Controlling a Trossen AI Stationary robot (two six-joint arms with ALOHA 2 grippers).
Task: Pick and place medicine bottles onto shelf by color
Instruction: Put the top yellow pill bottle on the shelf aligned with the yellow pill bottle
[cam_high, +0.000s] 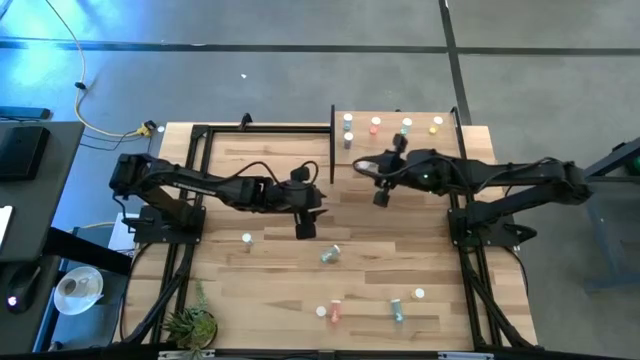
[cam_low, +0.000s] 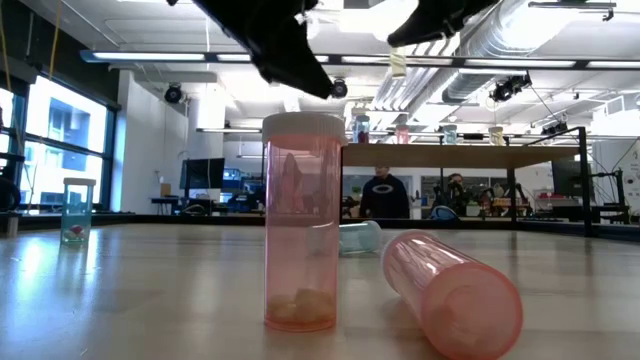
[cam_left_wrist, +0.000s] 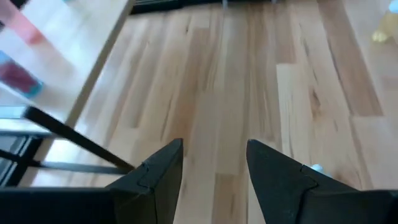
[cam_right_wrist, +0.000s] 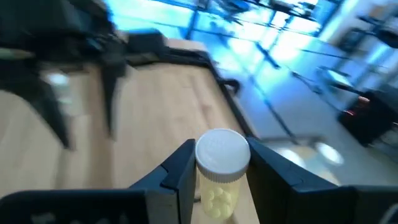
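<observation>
My right gripper (cam_right_wrist: 217, 171) is shut on a yellow medicine bottle (cam_right_wrist: 216, 193) with a white cap, above the table in front of the shelf (cam_high: 400, 140). It also shows in the high view (cam_high: 382, 197). The shelf, a raised light-wood panel at the far right, carries several bottles (cam_high: 376, 124). My left gripper (cam_left_wrist: 214, 165) is open and empty, above bare table near the middle (cam_high: 305, 228). More bottles lie or stand on the table: one lying near the middle (cam_high: 331, 254), a pink one (cam_high: 335, 312) and a teal one (cam_high: 397, 311) toward the near edge. My right gripper pinches the yellow bottle between its two fingers (cam_right_wrist: 180, 171), on the body just under the white cap (cam_right_wrist: 222, 151). The cap stands out past the fingertips. The bottle is lifted clear of the table.
The low view shows an upright pink bottle (cam_low: 300, 220), a pink one lying beside it (cam_low: 455, 290) and a teal one at the left (cam_low: 77, 210). Black frame posts (cam_high: 332, 145) edge the shelf. A small plant (cam_high: 190, 322) stands at the near left corner. People show in the room behind.
</observation>
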